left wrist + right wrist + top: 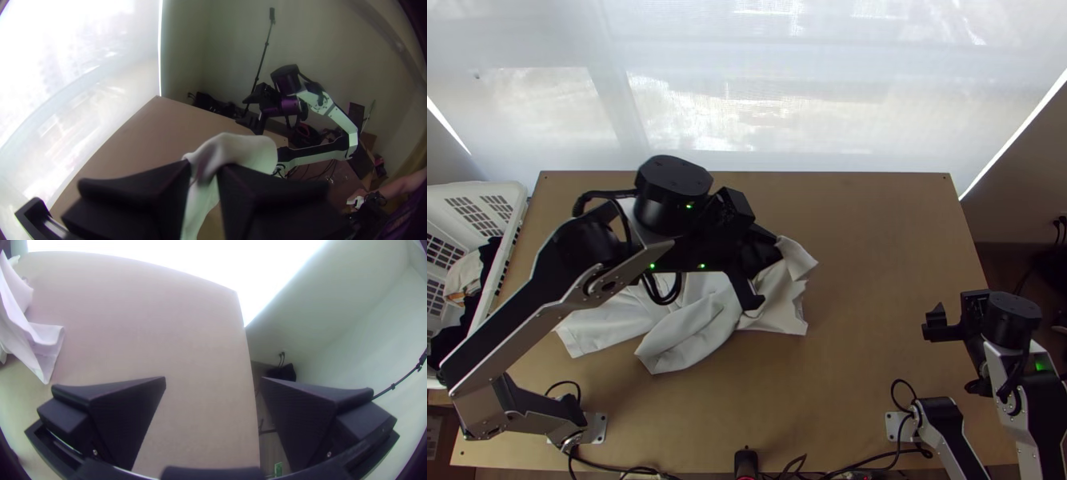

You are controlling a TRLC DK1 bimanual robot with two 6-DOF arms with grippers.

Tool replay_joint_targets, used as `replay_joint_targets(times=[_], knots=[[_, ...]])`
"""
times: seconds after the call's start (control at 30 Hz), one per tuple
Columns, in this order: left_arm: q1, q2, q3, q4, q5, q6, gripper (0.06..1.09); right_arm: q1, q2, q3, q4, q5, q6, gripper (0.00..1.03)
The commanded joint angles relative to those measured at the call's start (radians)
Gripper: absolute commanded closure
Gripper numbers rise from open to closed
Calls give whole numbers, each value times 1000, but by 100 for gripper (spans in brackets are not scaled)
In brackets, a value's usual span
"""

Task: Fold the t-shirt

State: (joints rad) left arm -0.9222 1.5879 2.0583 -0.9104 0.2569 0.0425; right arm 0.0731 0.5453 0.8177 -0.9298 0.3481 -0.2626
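White t-shirt (687, 336) bunched on the desk (875, 240), under the left gripper's (768, 277) fingers; we see them clamped on a raised part. Right gripper's (929, 322) fingers wide apart, well away from it.

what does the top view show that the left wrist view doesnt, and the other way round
The top view adds the white basket with clothes inside, and the left arm's base plate.

The left wrist view adds a thin black pole standing beyond the table.

Shared: the table, the white t-shirt, the left end effector at the t-shirt and the right end effector away from it.
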Motion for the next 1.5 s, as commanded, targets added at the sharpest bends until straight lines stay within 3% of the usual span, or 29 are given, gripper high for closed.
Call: replay_joint_targets(times=[0.0, 0.1, 0.33, 0.57, 0.77, 1.1, 1.47], knots=[[-32, 32, -115, 57, -30, 2, 19, -13, -16, -12, -7, 0, 0, 5], [13, 11, -127, 57, -61, 3, 12, -13, -22, -18, -7, 0, 0, 5], [316, -106, -219, 28, -91, 8, 12, -7, -15, -26, 13, 0, -1, 5], [594, -226, -512, -13, -105, 69, 12, 4, 18, -18, 62, 0, -4, 5], [637, -269, -737, -1, -211, 92, 12, 53, 73, -2, 114, -1, 8, 5], [672, -206, -880, 15, -217, 77, 15, 114, 209, 101, 140, -18, 31, 5], [638, -22, -888, 104, -216, 77, 15, 134, 217, 126, 105, -17, 20, 5]])
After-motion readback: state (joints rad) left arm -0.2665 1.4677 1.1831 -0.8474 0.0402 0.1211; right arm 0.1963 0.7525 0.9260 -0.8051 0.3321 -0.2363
